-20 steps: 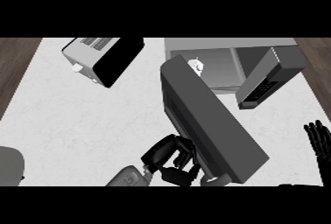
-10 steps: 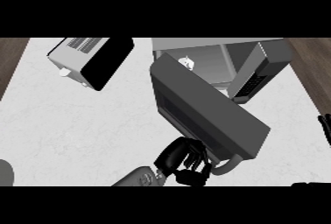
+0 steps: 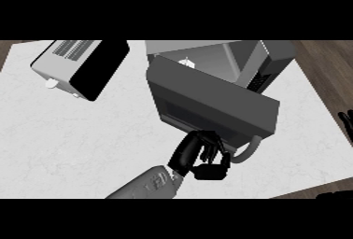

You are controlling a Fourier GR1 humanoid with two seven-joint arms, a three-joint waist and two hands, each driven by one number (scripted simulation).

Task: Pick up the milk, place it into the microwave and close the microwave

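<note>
Left hand at the microwave door, milk already inside.

On the white worktop [image 3: 69,135] a toaster [image 3: 79,65] lies at the far left. The left hand [image 3: 200,156] has its fingers [image 3: 210,144] curled against the lower edge of the microwave door [image 3: 214,105], beside the door handle [image 3: 250,150]. The milk [image 3: 185,62] shows inside the microwave [image 3: 265,60]. The right hand [image 3: 346,122] rests at the right edge, fingers straight.
</note>
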